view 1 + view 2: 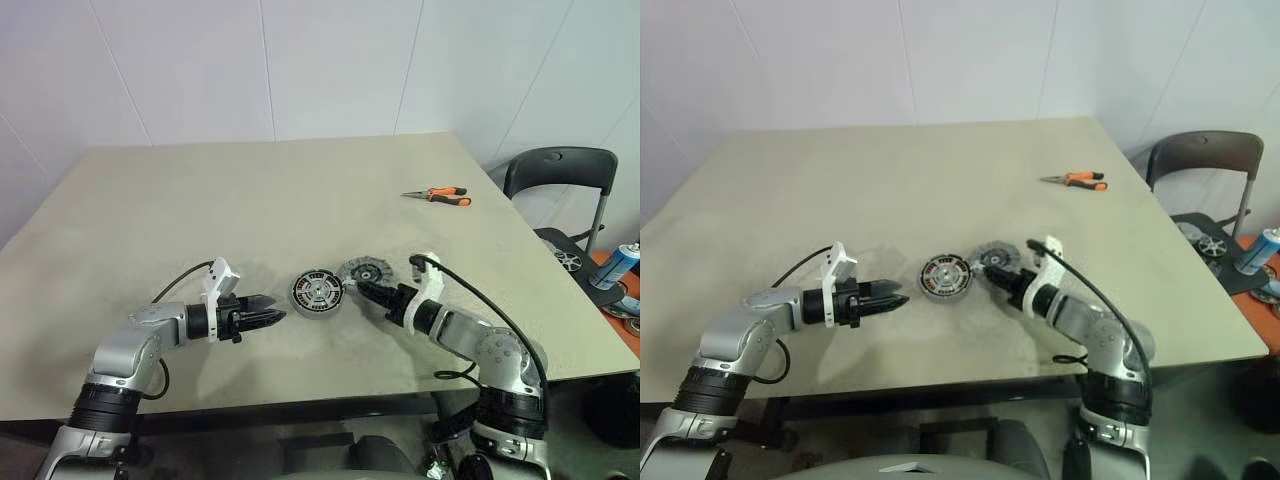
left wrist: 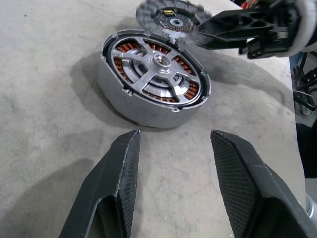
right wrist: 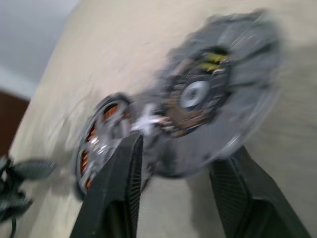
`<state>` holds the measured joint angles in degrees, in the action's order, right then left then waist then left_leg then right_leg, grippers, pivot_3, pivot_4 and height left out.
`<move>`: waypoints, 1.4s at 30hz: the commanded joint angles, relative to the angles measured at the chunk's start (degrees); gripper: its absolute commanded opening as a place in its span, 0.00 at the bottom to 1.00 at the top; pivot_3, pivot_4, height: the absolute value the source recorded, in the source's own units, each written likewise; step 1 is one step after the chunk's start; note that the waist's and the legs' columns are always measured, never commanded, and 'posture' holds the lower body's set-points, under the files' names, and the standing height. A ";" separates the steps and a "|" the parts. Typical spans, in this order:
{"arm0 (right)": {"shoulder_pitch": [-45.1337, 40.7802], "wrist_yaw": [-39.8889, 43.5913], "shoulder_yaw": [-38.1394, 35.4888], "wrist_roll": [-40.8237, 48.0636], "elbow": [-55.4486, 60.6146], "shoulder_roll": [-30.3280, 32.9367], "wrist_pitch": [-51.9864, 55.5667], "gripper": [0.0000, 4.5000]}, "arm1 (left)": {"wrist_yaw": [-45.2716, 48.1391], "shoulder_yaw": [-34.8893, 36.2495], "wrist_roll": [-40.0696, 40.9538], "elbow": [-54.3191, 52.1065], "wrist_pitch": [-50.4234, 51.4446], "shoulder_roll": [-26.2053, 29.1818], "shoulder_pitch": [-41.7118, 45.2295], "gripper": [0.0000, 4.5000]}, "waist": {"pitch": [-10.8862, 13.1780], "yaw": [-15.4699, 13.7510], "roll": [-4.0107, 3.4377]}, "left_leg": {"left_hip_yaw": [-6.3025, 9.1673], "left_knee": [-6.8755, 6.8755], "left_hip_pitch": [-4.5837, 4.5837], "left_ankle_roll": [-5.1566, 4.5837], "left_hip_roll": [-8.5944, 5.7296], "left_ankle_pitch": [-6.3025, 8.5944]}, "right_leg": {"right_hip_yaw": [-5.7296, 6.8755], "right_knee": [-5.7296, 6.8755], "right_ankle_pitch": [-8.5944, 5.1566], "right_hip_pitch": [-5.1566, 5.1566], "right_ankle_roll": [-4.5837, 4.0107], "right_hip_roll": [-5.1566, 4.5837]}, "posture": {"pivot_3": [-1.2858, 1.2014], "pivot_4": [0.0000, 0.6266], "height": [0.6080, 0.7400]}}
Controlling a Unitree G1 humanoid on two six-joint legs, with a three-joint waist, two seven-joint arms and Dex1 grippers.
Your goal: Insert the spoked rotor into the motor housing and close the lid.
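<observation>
orange pliers (image 1: 437, 195), chair (image 1: 560, 172), perhaps spray can (image 1: 612, 265)

Lid (image 3: 218, 94) blurred, right claw's view

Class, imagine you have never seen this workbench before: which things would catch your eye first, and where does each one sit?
The eye goes first to the motor housing well in from the table's front edge, with the spoked rotor already seated over its copper coils. Just to its right, the right gripper is at the grey notched lid, tilted beside the housing. The left gripper sits open to the housing's left, and orange-handled pliers lie far back on the right.
</observation>
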<state>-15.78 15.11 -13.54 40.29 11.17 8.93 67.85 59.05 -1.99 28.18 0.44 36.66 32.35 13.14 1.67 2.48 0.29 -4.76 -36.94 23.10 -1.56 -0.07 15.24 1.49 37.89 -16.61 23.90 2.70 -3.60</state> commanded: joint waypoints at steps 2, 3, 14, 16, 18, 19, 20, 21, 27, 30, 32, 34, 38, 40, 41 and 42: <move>-3.15 4.44 5.33 -1.86 3.95 4.94 -4.44 0.49 | 0.56 0.65 0.03 0.15 -1.36 0.34 0.73 0.54 | 0.00 -0.03 0.01 | 0.00 -0.08 0.19 -0.02 0.00 -0.01 | 0.01 0.00 0.06 0.16 0.10 -0.01 | 0.52 0.00 1.00; -4.37 5.54 7.00 -3.18 4.04 6.69 -6.00 0.49 | 0.57 0.64 0.02 0.10 -1.39 0.36 0.67 0.54 | 0.02 0.00 -0.01 | 0.00 -0.09 0.22 -0.03 0.00 0.00 | 0.01 0.00 0.09 0.19 0.14 -0.01 | 0.52 0.00 1.00; -9.12 10.68 11.10 -9.19 -2.10 13.55 -13.20 0.49 | -1.00 0.72 0.27 -1.96 -0.91 -0.20 -0.64 0.54 | 0.04 -0.35 0.05 | 0.02 -0.16 0.33 -0.07 -0.02 0.00 | 0.08 0.05 0.12 0.30 0.19 -0.02 | 0.52 0.00 1.00; -8.84 10.13 9.68 -8.66 -3.58 12.97 -12.68 0.49 | -1.29 0.84 0.37 -2.36 -0.90 -0.22 -1.16 0.54 | 0.04 -0.34 0.06 | 0.02 -0.18 0.33 -0.08 -0.03 0.01 | 0.08 0.05 0.12 0.28 0.18 -0.04 | 0.52 0.00 1.00; -8.52 9.75 9.32 -9.27 -4.90 12.97 -13.11 0.49 | -1.51 0.92 0.39 -2.54 -0.89 -0.26 -1.44 0.54 | 0.03 -0.35 0.06 | 0.03 -0.22 0.30 -0.08 -0.02 0.01 | 0.08 0.08 0.13 0.26 0.17 -0.04 | 0.52 0.00 1.00; -8.39 9.71 9.41 -9.68 -5.31 13.02 -13.41 0.49 | -1.61 0.95 0.39 -2.50 -0.87 -0.31 -1.42 0.54 | 0.03 -0.34 0.06 | 0.03 -0.24 0.30 -0.08 -0.02 0.00 | 0.08 0.10 0.14 0.26 0.15 -0.04 | 0.52 0.00 1.00; -8.27 9.47 9.42 -10.13 -5.77 12.92 -13.83 0.49 | -1.77 0.96 0.40 -2.41 -0.87 -0.39 -1.35 0.54 | 0.03 -0.35 0.06 | 0.03 -0.25 0.28 -0.07 -0.02 0.00 | 0.08 0.11 0.15 0.24 0.14 -0.04 | 0.52 0.00 1.00; -8.22 9.31 9.38 -10.39 -6.06 12.80 -14.11 0.49 | -1.89 0.96 0.42 -2.34 -0.87 -0.44 -1.29 0.54 | 0.03 -0.31 0.06 | 0.03 -0.26 0.24 -0.07 -0.02 0.00 | 0.08 0.11 0.15 0.19 0.13 -0.04 | 0.52 0.00 1.00; -6.65 5.98 8.05 -11.47 -8.56 10.30 -14.05 0.49 | -2.68 0.68 -0.03 -1.72 -1.28 -1.26 -0.45 0.54 | 0.02 -0.01 0.08 | 0.03 -0.29 0.21 -0.07 -0.01 0.00 | 0.08 0.12 0.17 0.15 0.11 -0.04 | 0.52 0.00 1.00; -6.02 4.77 5.42 -9.35 -9.28 8.28 -11.44 0.49 | -2.87 0.70 0.00 -1.72 -1.19 -1.29 -0.30 0.54 | 0.02 -0.07 0.07 | 0.02 -0.29 0.20 -0.06 -0.01 0.00 | 0.08 0.15 0.18 0.16 0.13 -0.04 | 0.52 0.00 1.00; -5.41 4.97 3.57 -6.82 -9.18 6.82 -8.66 0.49 | -2.83 0.81 -0.01 -1.54 -1.20 -1.08 -0.19 0.54 | 0.02 -0.07 0.06 | 0.02 -0.27 0.21 -0.07 -0.01 0.00 | 0.08 0.16 0.19 0.16 0.14 -0.04 | 0.52 0.00 1.00; -4.77 5.00 2.64 -5.38 -8.80 5.90 -6.69 0.49 | -2.79 0.94 -0.06 -1.30 -1.21 -0.86 -0.03 0.54 | 0.01 -0.10 0.07 | 0.02 -0.27 0.22 -0.07 -0.02 0.00 | 0.08 0.15 0.19 0.16 0.16 -0.04 | 0.52 0.00 1.00; -4.67 3.13 -0.53 -3.66 -9.30 3.19 -4.98 0.45 | -2.86 1.19 -0.23 -0.69 -1.33 -0.57 0.56 0.54 | 0.02 0.03 0.06 | 0.02 -0.27 0.21 -0.07 -0.02 0.00 | 0.08 0.18 0.20 0.17 0.16 -0.04 | 0.52 0.00 1.00; -4.85 2.94 -1.59 -3.29 -9.49 2.53 -4.96 0.36 | -2.89 1.27 -0.23 -0.52 -1.30 -0.52 0.78 0.54 | 0.01 0.05 0.05 | 0.02 -0.27 0.20 -0.07 -0.02 0.00 | 0.08 0.20 0.20 0.17 0.17 -0.04 | 0.52 0.00 1.00; -4.96 2.81 -1.80 -3.32 -9.53 2.46 -4.84 0.30 | -2.91 1.29 -0.25 -0.47 -1.30 -0.49 0.84 0.54 | 0.01 0.06 0.05 | 0.02 -0.27 0.19 -0.07 -0.01 -0.01 | 0.08 0.20 0.20 0.16 0.17 -0.03 | 0.52 0.00 1.00; -4.99 2.86 -1.74 -3.28 -9.43 2.56 -4.71 0.23 | -2.93 1.31 -0.27 -0.46 -1.31 -0.46 0.86 0.54 | 0.01 0.07 0.06 | 0.02 -0.28 0.18 -0.07 -0.02 -0.01 | 0.08 0.20 0.20 0.15 0.17 -0.03 | 0.52 0.00 1.00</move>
<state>-20.03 18.26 -15.65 36.33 0.98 12.10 62.35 56.13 -1.69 28.05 0.35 36.58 31.30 13.07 1.68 2.56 0.34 -4.75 -37.22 23.27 -1.63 -0.08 15.24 1.57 38.09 -16.41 24.04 2.88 -3.63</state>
